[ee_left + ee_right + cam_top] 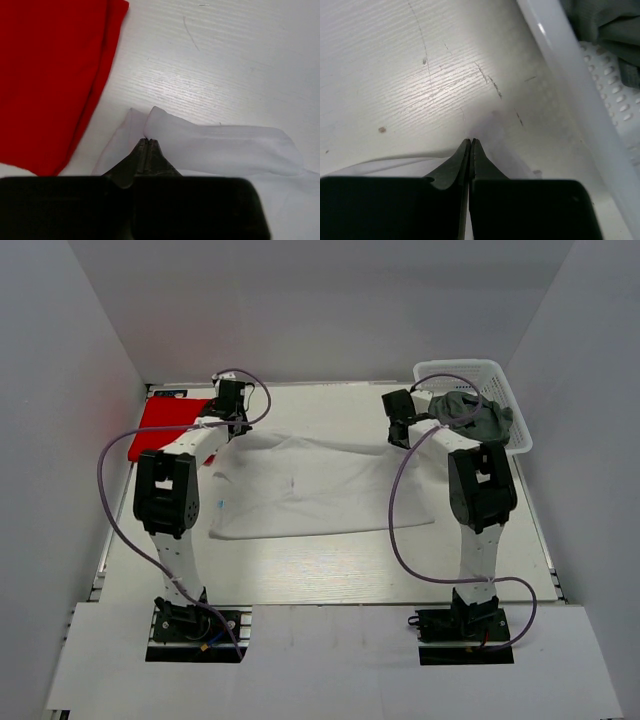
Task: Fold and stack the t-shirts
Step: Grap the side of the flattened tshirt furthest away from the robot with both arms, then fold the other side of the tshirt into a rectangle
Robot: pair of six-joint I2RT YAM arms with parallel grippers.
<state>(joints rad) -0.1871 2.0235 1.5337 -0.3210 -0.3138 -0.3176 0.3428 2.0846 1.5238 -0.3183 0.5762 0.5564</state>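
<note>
The white t-shirt (320, 485) lies spread across the middle of the table. My left gripper (232, 425) is shut on its far left edge; in the left wrist view the shut gripper (146, 140) pinches a fold of the white t-shirt (225, 147). My right gripper (400, 435) is shut on its far right edge; in the right wrist view the shut gripper (471, 141) holds thin cloth of the white t-shirt (512, 155). The red t-shirt (165, 425) lies folded at the far left and also shows in the left wrist view (50, 75). The dark grey t-shirt (478, 415) is bunched in the basket.
The white lattice basket (500, 375) stands at the far right corner, its rim (570, 85) close to my right gripper, with the dark grey t-shirt (607, 25) inside. White walls enclose the table on three sides. Purple cables loop from both arms.
</note>
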